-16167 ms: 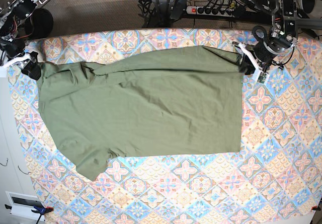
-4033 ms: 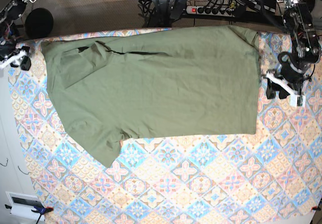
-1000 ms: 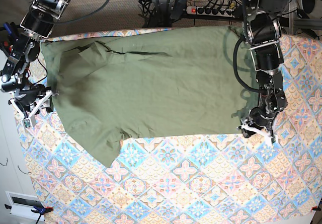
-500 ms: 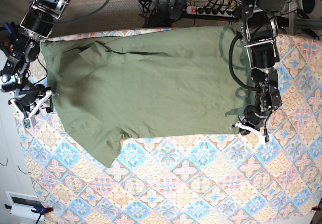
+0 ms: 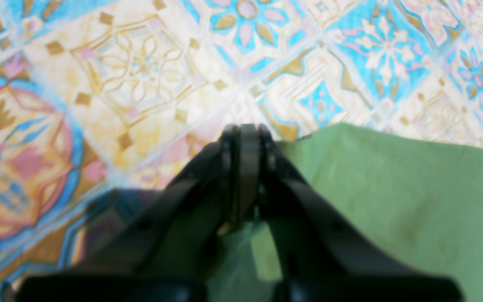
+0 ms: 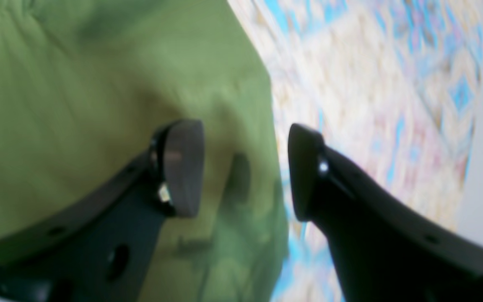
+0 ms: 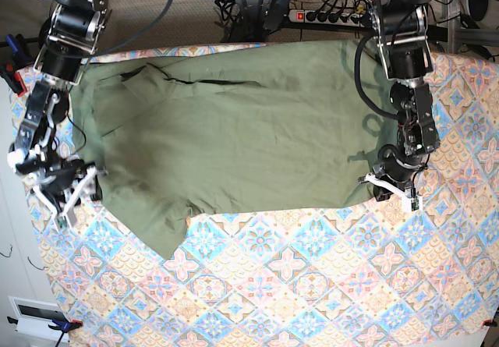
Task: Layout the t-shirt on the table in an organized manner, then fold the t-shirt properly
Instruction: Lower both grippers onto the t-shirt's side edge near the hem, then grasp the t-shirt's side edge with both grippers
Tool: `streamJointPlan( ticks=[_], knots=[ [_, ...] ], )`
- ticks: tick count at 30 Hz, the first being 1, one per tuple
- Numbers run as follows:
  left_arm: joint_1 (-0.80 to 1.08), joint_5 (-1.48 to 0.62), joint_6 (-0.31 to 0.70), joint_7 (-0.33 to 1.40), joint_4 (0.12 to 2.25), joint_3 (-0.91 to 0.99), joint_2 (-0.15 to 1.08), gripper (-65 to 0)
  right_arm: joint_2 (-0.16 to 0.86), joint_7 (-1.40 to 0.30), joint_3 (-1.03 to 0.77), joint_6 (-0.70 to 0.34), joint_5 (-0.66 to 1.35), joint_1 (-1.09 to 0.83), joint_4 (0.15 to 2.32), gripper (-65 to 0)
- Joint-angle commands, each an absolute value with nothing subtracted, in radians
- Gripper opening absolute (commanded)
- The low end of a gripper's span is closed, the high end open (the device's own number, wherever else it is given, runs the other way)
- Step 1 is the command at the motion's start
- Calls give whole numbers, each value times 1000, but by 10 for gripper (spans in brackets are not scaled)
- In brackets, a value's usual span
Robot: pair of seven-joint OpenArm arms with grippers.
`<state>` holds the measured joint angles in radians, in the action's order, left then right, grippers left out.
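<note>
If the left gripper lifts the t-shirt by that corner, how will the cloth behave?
The t-shirt will probably drape and sag: it lies limp, with creases near the collar. It looks thin and light, so it likely trails behind rather than lifting whole. The left gripper is shut at its corner; the small pinch may slip.

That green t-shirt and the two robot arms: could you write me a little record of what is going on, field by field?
garment: t-shirt, olive green, spread mostly flat, one sleeve folded over near the far left
surface: table under a tile-patterned cloth
left gripper: jaws shut at the shirt's near hem corner; the cloth looks pinched, though blur hides the contact
right gripper: jaws open, straddling the shirt's side edge, nothing held
folding: not yet begun
</note>
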<state>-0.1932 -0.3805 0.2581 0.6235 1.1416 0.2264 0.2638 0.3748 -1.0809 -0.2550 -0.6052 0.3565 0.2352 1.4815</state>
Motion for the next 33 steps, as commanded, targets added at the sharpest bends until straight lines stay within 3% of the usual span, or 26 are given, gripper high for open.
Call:
streamJointPlan(
  ticks=[1, 7, 21, 33],
  knots=[
    [-202, -389, 262, 605, 1179, 229, 275, -650, 397, -1046, -236, -605, 343, 272, 1466, -340],
    [-130, -389, 262, 607, 1287, 231, 277, -650, 397, -901, -108, -605, 200, 361, 1270, -340],
    [-62, -515, 262, 654, 1392, 302, 317, -650, 438, -595, -70, -605, 194, 509, 802, -339],
    [-47, -524, 263, 654, 1394, 305, 317, -650, 440, -383, 45, -605, 194, 545, 622, -336]
  ],
)
